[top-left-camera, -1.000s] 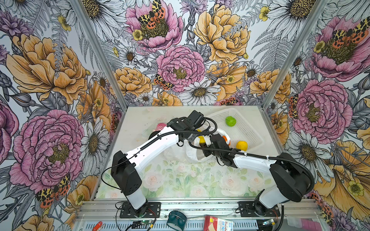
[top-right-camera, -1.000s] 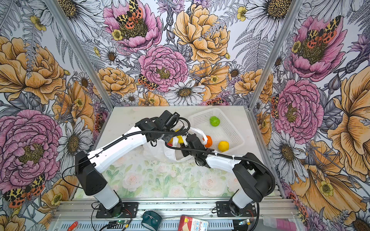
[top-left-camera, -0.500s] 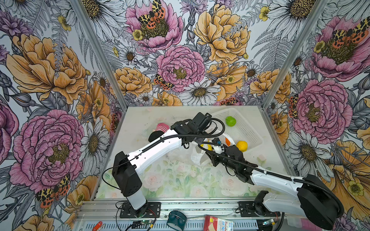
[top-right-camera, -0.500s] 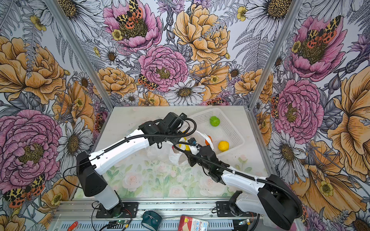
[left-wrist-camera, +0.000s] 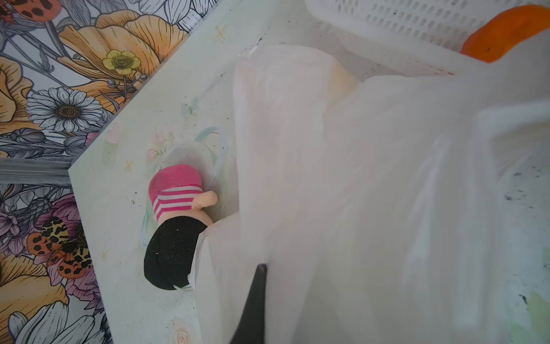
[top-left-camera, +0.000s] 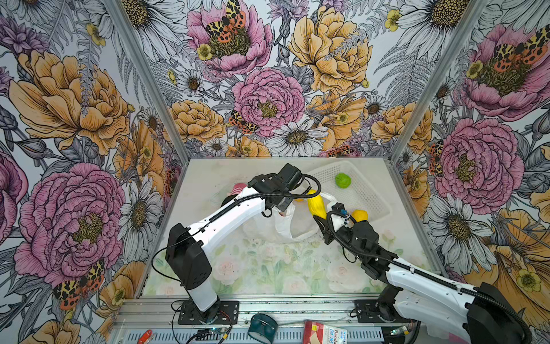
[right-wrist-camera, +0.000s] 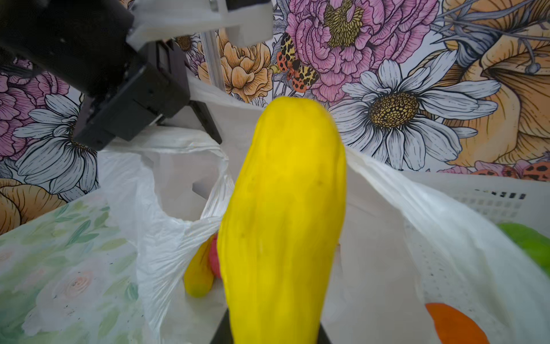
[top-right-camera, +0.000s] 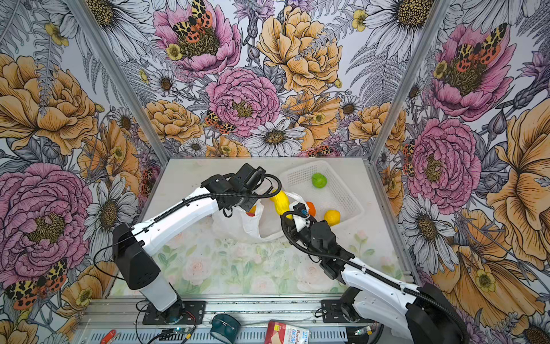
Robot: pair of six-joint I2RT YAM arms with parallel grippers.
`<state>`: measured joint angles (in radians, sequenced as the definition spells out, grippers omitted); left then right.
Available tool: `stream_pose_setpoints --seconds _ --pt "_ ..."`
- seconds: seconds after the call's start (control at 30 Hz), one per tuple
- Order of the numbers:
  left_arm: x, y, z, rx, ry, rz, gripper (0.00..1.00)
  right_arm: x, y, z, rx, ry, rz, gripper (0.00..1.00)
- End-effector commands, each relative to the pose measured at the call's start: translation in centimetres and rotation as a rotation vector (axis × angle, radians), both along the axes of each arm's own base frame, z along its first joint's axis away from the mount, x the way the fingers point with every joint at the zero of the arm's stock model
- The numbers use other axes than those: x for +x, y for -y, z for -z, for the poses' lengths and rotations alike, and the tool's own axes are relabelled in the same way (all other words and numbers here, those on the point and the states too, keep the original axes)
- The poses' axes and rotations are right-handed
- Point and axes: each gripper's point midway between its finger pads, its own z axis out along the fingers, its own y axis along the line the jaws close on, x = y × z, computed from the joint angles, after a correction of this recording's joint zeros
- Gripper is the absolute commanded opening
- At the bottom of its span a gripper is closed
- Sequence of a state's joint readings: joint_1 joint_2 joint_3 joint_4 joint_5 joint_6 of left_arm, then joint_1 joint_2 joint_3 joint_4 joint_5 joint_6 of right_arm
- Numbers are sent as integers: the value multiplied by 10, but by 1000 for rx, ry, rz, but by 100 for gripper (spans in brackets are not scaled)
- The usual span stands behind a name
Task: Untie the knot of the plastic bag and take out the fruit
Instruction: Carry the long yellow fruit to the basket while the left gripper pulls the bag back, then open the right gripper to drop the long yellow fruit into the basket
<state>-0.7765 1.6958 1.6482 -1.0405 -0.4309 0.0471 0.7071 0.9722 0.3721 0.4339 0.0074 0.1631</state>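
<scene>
- Change: compared with a second ago, my right arm has swung its elbow out toward 5 o'clock. The right tool point(top-left-camera: 322, 219), clamped on the long yellow fruit point(top-left-camera: 316, 202), has drawn it up clear of the mouth of the plastic bag point(top-left-camera: 285, 230).
- The left tool point(top-left-camera: 282, 208) stays closed on the bag's rim at 11 o'clock of the mouth, holding it raised and open.
- Meaning: no knot shows, so I judge the untying done and the emptying partway through. The basket point(top-left-camera: 372, 196), at 2 o'clock on the desk point(top-left-camera: 268, 268), holds a green fruit point(top-left-camera: 343, 180), a round yellow fruit point(top-left-camera: 359, 215) and an orange fruit point(top-right-camera: 310, 207).
- Position: the bag lies at the desk's centre. A small yellow fruit point(right-wrist-camera: 198, 275) and a pink-red fruit point(right-wrist-camera: 215, 259) remain inside.
- Hidden: the held fruit covers the right tool's fingers in the wrist view, and plastic buries the left tool's tips. I cannot count what else the bag holds. A striped toy point(left-wrist-camera: 175, 196) at 10 o'clock is partly under the bag's edge.
</scene>
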Motion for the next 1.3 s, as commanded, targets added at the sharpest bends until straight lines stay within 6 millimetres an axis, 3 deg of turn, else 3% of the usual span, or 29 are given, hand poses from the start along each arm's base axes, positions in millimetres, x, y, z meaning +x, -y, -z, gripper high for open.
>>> stream_pose_setpoints --seconds 0.0,0.17,0.27,0.43,0.57,0.63,0.77,0.87,1.0,1.13,1.27 --pt "12 -1 -8 -32 25 -71 0 -3 5 -31 53 88 8 3" --pt "23 5 -1 -293 -88 -99 0 -15 27 -47 127 148 58 3" --pt "25 8 -8 -478 -157 -77 0 -16 47 -53 169 166 142 2" --pt "14 14 -22 -487 -139 -21 0 -10 91 -59 185 153 364 2" --pt "1 32 -21 -470 -143 32 0 1 143 -47 149 90 639 2" --pt "5 34 -24 -507 -148 5 0 9 157 -43 138 50 706 2" --pt "30 26 -59 -588 -42 -110 0 39 162 -37 179 -66 717 1" --pt "37 25 -91 -639 91 -130 0 68 173 -32 167 -140 756 0" --pt "39 24 -81 -714 124 -111 0 106 189 -10 169 -259 787 0" --pt "45 17 -63 -697 107 -120 0 144 184 34 133 -434 722 0" --pt "40 38 -57 -729 41 -59 0 162 180 81 63 -548 708 0"
